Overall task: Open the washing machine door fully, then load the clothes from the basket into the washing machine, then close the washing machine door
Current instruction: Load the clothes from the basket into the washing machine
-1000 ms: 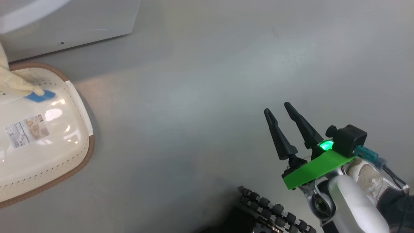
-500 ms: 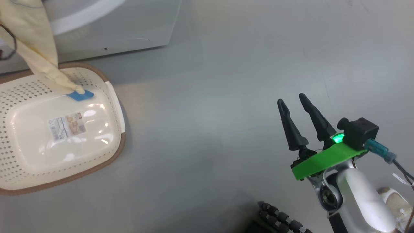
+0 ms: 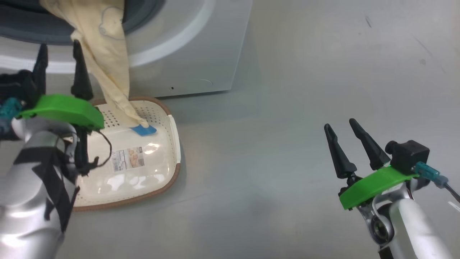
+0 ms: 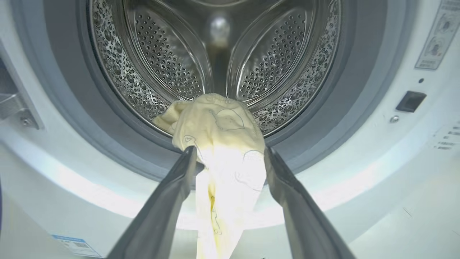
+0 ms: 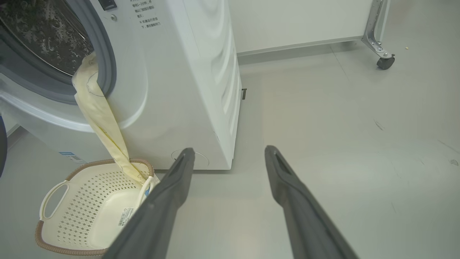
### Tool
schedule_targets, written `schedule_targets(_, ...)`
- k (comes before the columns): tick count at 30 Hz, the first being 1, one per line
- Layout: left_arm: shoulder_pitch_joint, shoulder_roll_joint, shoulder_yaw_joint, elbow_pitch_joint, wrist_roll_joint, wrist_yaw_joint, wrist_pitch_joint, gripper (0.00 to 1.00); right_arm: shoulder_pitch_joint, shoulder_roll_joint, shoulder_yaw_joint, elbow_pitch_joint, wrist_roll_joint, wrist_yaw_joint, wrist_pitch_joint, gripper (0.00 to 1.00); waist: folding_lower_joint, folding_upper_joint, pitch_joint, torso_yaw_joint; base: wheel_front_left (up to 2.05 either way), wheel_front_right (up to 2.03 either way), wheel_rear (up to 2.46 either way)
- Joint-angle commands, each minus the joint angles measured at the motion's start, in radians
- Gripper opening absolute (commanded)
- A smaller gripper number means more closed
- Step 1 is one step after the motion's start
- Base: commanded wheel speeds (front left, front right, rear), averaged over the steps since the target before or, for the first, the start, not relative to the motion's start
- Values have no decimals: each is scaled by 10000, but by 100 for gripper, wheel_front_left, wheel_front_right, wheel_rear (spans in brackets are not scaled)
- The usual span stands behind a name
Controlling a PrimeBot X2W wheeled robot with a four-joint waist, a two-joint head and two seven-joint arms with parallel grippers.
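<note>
- L gripper [image 3: 58, 48]: jaws spread wide, nothing gripped. It is raised in front of the drum mouth, just left of the hanging garment and not touching it.
- R gripper [image 3: 340, 124]: also open and empty, over bare floor [image 3: 273, 108], well apart from the basket and machine.
- Clothes [image 3: 107, 61]: pale-yellow soft fabric w/ faint bear outlines. The top end is bunched over the grey gasket [image 4: 90, 118] at the drum lip. The rest hangs down the machine front, and the blue cuff [image 3: 143, 130] lies on the basket floor.
- Basket [image 3: 169, 180]: cream, perforated sides, brown rim. It sits on the floor against the washing machine [image 3: 187, 54], below the opening.
- Counts: 1 garment, 1 basket, 1 label [image 3: 128, 158] on its floor, 2 grippers w/ 2 dark fingers each.
- L wrist view adds the steel perforated drum [image 4: 161, 54] w/ the garment's top end at its lip, a dark latch slot [image 4: 409, 101], and the garment lined up between the finger tips.
- R wrist view adds both white basket handles [image 5: 54, 198], the machine's side panel and a caster wheel [image 5: 385, 63] by the far wall.
- Head view shows both arms at once.
</note>
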Motion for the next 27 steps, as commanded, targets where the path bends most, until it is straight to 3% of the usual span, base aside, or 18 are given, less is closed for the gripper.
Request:
schedule_targets(1,189,256,466,-494,154,98,-55,100,77,-112,27,-386,-143,-2,78,100,0,-1,-517,522,0,0,0)
schedule_targets(17,5096,-414,1450,-3442,1451,840,-55,100,1141,-112,-821,-1328,-870,-2,1258,100,0,-1,-2503,1612,0,0,0)
schedule_targets(27,6615,-621,1553,-4186,1751,992,-55,100,1491,-112,-910,-1732,-966,-2,1684,100,0,-1,-3020,1867,0,0,0)
